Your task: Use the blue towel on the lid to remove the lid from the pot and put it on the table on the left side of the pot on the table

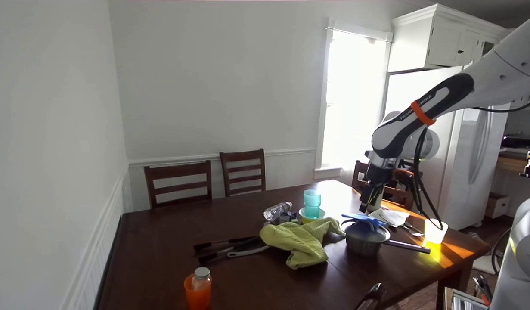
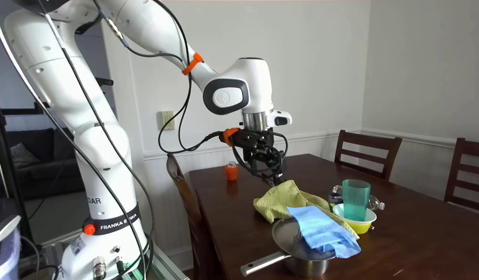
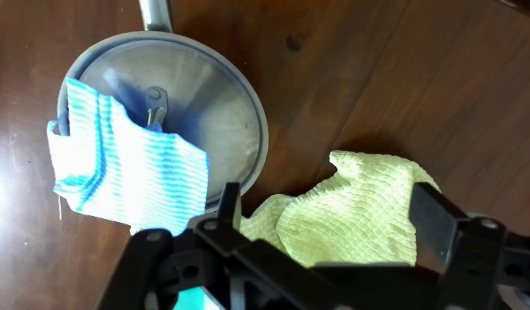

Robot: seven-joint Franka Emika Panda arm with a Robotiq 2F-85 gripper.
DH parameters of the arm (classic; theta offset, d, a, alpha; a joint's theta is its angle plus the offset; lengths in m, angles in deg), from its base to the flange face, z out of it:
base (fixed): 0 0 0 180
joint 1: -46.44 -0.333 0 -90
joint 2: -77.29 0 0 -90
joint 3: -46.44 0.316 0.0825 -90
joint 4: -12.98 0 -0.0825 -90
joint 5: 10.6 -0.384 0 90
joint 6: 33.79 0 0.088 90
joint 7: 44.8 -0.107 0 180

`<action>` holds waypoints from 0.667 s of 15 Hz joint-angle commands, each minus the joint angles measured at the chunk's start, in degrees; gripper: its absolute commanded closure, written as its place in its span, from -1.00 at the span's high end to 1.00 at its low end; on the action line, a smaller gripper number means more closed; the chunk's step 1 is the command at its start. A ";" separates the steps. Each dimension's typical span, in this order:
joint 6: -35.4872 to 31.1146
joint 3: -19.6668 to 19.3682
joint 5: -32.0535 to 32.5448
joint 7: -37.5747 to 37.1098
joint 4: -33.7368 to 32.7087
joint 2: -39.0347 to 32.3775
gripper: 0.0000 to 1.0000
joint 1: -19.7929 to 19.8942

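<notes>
A metal pot with a long handle stands on the dark wooden table. Its lid rests on top, with a metal lid handle partly covered. A blue towel lies over part of the lid and hangs past the rim; it also shows in both exterior views. My gripper is open and empty. In the wrist view its fingers frame a yellow-green towel, with the pot off to one side. In an exterior view the gripper is above the table, apart from the pot.
The yellow-green towel lies beside the pot. Near it are a bowl holding a teal cup, a clear bottle and several utensils. An orange cup, a white cup and chairs are farther out.
</notes>
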 commanded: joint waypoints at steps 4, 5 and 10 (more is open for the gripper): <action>-0.04 0.26 -3.76 4.58 -2.32 -3.64 1.00 1.27; -0.04 0.31 -3.79 4.59 -2.53 -3.90 1.00 1.20; -1.99 -0.99 -5.83 7.97 -4.71 -8.20 1.00 0.63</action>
